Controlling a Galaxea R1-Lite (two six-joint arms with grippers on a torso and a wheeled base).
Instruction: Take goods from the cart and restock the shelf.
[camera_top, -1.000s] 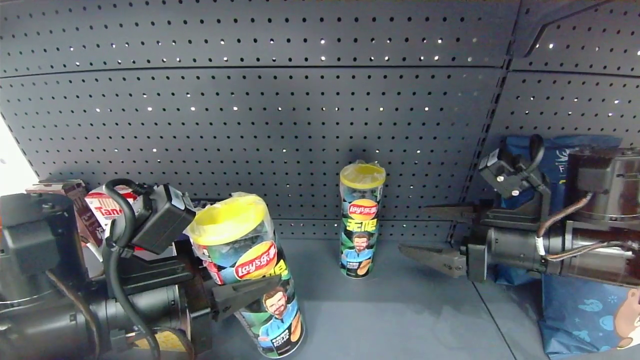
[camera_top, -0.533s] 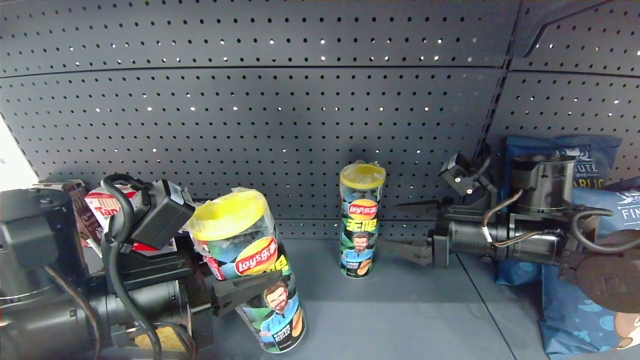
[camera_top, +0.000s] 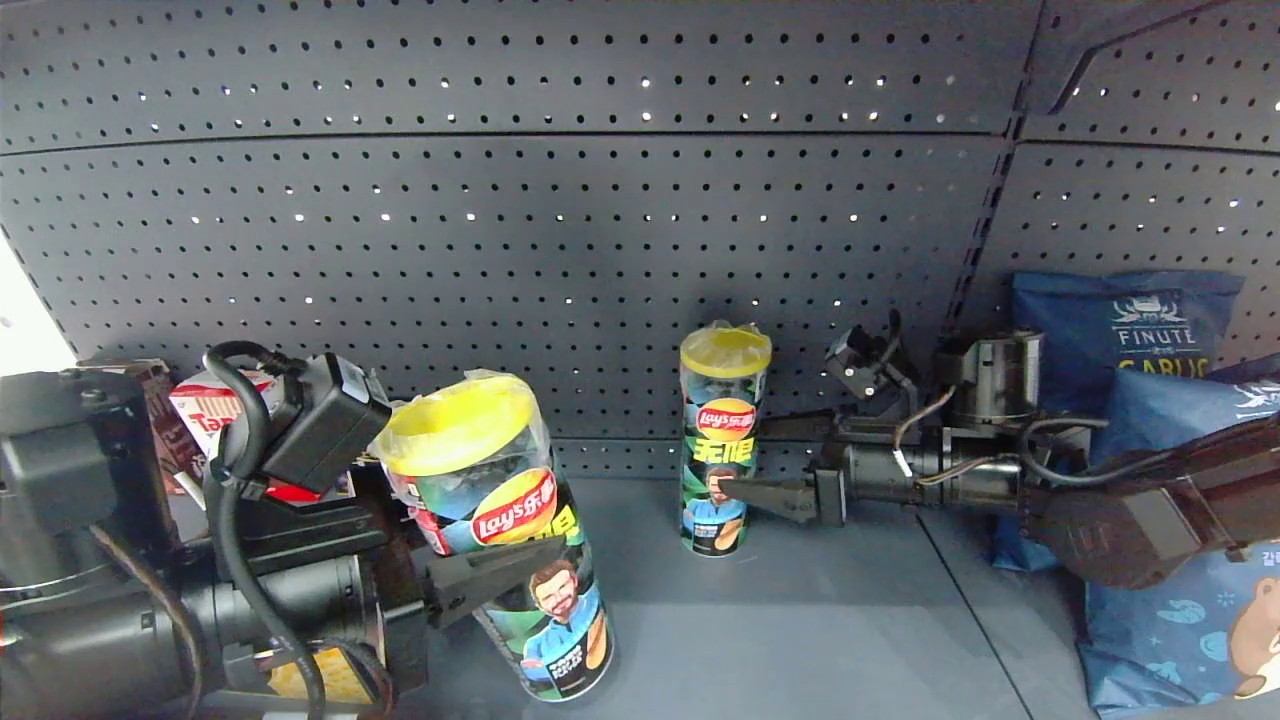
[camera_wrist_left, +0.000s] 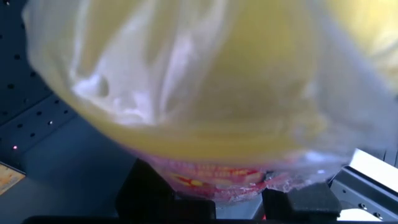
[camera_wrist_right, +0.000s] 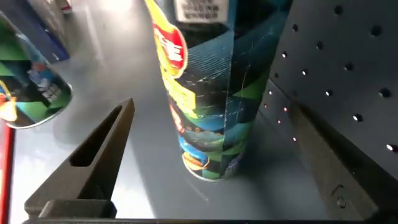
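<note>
With the left tool (camera_top: 490, 565) clamped on a tilted chip can (camera_top: 520, 520) at the front of the shelf (camera_top: 820, 620) and the right tool (camera_top: 750, 458) open astride the upright can (camera_top: 722, 440) by the back panel (camera_top: 500, 250), restocking seems midway, likely calling next for a gentle, level squeeze that avoids toppling it.

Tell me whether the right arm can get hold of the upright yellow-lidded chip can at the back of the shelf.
Probably yes. The right claw is open, with a finger on either side of the tall yellow-lidded cylindrical chip can, and nothing lies between.
</note>
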